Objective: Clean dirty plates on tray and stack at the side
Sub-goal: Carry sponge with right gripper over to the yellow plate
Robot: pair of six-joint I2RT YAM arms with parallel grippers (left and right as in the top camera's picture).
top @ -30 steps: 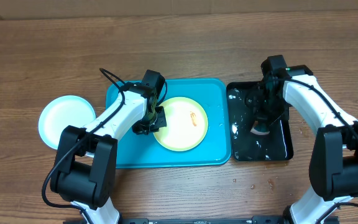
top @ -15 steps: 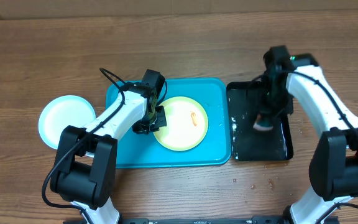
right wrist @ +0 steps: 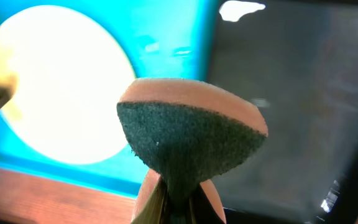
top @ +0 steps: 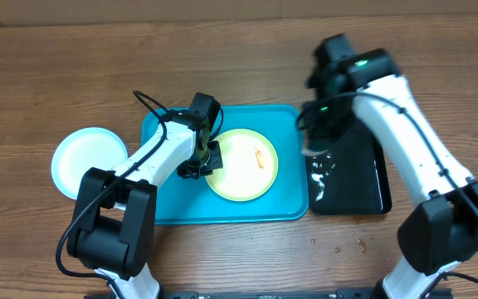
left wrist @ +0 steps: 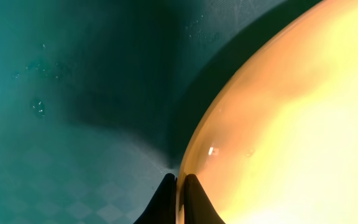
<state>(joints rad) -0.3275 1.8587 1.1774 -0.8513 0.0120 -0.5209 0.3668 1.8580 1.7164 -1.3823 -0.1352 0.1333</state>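
Observation:
The lime green plate point(top: 241, 164) lies in the turquoise tray point(top: 168, 208) with a small orange-red smear point(top: 260, 158) right of its middle. My left gripper point(top: 200, 160) is shut on the plate's left rim; in the left wrist view its gripper point(left wrist: 179, 190) pinches the plate's edge point(left wrist: 291, 124) over the tray floor point(left wrist: 73, 93). My right gripper point(top: 312, 141) hangs over the seam between the two trays, shut on an orange sponge point(right wrist: 191, 134) with a dark green scouring face. The right wrist view shows the plate point(right wrist: 61, 87) down to the left.
A pale plate with a light blue rim point(top: 90, 159) sits on the wooden table left of the tray. A glossy black tray point(top: 355, 178) with water drops lies right of the turquoise one. A few drops dot the table point(top: 338, 245) near the front.
My right arm has lifted the sponge off the black tray and swung left toward the turquoise tray. The left arm and the green plate have not moved.

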